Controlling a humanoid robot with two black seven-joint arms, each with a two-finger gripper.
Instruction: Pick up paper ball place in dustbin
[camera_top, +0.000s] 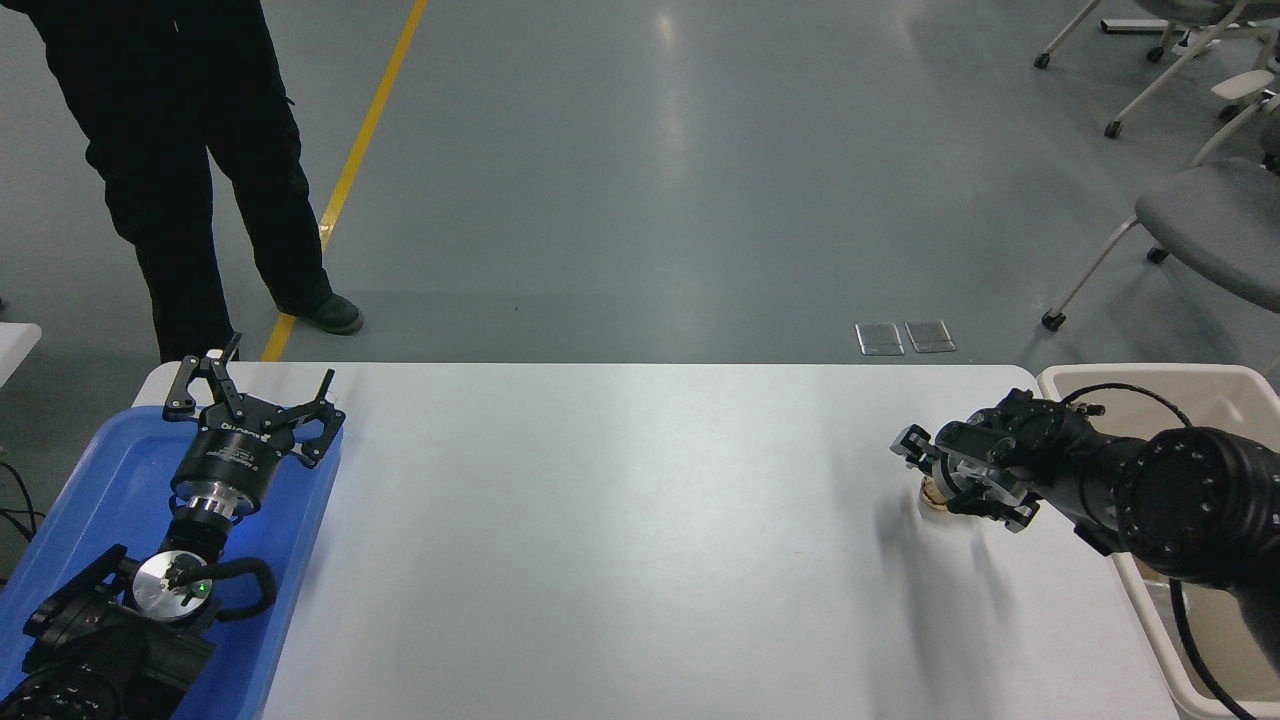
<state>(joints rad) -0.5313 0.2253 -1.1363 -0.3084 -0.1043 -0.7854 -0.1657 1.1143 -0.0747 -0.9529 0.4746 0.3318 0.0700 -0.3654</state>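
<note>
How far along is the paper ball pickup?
Reach looks done: the right gripper is down over the paper ball, which sits on the white table. Whether it has closed cannot be told. Left: lifting and dropping it in the dustbin. The left gripper is parked over the blue tray.

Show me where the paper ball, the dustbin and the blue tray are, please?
paper ball (936, 493): head view, its tan edge showing under the right gripper.
dustbin (1130, 372): head view, far rim, right of the table.
blue tray (105, 470): head view, bare floor at left.
</note>
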